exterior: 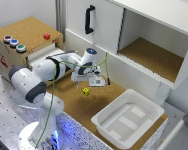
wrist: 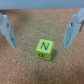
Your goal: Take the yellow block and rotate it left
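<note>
Jaws spread above cork tabletop [exterior: 94,107]

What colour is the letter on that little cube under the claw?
Dark, an N on the yellow block, clearest in the wrist view.

The exterior view looks down from high up; the wrist view looks closely down, both showing the yellow block [exterior: 86,91].

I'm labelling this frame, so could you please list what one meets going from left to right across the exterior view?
Three coloured buttons → small red block → yellow block → pincer → white tray. The black cabinet handle is left out, since it sits above the pincer.
</note>
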You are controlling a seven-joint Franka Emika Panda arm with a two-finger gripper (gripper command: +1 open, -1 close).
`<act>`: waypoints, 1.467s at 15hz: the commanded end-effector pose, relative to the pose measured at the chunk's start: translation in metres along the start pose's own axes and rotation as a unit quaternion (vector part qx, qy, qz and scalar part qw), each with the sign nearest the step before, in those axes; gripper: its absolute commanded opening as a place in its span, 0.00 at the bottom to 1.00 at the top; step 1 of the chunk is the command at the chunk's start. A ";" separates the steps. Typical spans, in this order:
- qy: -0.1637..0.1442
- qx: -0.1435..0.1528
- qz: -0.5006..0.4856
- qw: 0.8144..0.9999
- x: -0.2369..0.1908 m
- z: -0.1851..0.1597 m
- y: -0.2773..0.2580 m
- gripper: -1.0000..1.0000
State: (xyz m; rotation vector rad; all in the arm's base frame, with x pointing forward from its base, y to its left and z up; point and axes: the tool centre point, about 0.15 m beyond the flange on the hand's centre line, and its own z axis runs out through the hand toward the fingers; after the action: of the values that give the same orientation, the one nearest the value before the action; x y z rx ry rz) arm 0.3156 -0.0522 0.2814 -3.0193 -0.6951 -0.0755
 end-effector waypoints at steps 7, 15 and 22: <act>0.045 0.013 0.150 0.988 0.022 0.065 -0.010 1.00; 0.001 -0.006 0.125 0.992 0.047 0.084 0.011 1.00; -0.005 -0.015 0.104 0.994 0.043 0.082 0.003 0.00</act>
State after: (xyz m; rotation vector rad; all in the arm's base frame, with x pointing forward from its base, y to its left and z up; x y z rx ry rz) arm 0.3425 -0.0338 0.2050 -3.0881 -0.3406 -0.1822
